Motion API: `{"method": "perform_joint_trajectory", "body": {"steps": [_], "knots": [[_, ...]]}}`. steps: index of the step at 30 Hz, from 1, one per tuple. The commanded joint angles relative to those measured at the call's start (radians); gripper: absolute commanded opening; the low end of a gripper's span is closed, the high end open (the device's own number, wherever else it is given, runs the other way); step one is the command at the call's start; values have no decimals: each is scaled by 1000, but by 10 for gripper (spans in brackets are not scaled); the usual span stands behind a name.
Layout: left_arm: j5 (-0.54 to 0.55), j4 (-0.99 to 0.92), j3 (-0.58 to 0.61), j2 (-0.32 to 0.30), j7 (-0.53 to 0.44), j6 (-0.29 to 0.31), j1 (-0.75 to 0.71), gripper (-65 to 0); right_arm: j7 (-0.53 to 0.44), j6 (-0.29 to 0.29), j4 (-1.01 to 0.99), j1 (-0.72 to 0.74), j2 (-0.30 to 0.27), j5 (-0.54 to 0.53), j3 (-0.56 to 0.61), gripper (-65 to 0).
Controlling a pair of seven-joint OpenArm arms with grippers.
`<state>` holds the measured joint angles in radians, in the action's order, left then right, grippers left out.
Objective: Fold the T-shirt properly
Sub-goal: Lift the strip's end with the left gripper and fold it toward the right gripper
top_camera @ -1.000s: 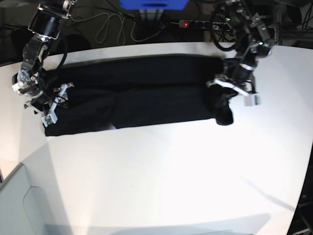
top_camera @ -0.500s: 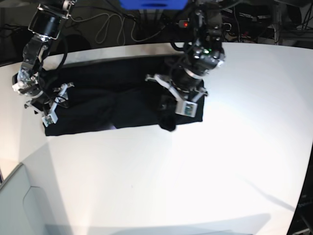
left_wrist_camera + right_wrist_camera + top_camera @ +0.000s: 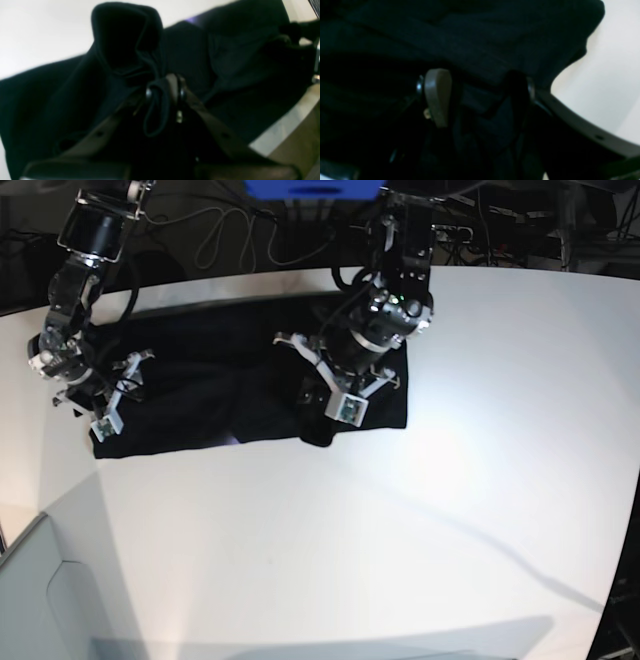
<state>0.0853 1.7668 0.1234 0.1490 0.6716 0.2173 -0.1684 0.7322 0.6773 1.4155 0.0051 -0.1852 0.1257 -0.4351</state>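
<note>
Bright overhead view, two dim and soft wrist views.
Strong glare on the white table (image 3: 420, 510) in the base view, washing out the surface near centre; long soft arm shadow running to the lower right; straight table edges bowed by lens distortion toward the corners; background behind the table dark. T-shirt (image 3: 210, 370) rendered near-featureless black, folds barely readable. Left wrist view underexposed across the cloth (image 3: 75, 105), table patch blown out at upper left, near parts out of focus, slight motion smear. Right wrist view darkest: cloth (image 3: 475, 45) murky, one fingertip (image 3: 438, 95) catching dull light, bare table overexposed at right.
</note>
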Motion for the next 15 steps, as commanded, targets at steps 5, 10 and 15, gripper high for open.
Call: {"method": "perform_joint_trajectory", "body": {"steps": [5,10,15], "knots": [[15,14,8,8,-25,3,45,-650,53,21,-5,-3,0,32,8,-296],[12,-34,58,8,-25,3,59,-650,53,21,-5,-3,0,32,8,-296],[14,-68,77,8,-23,3,71,-650,53,21,-5,-3,0,32,8,-296]]}}
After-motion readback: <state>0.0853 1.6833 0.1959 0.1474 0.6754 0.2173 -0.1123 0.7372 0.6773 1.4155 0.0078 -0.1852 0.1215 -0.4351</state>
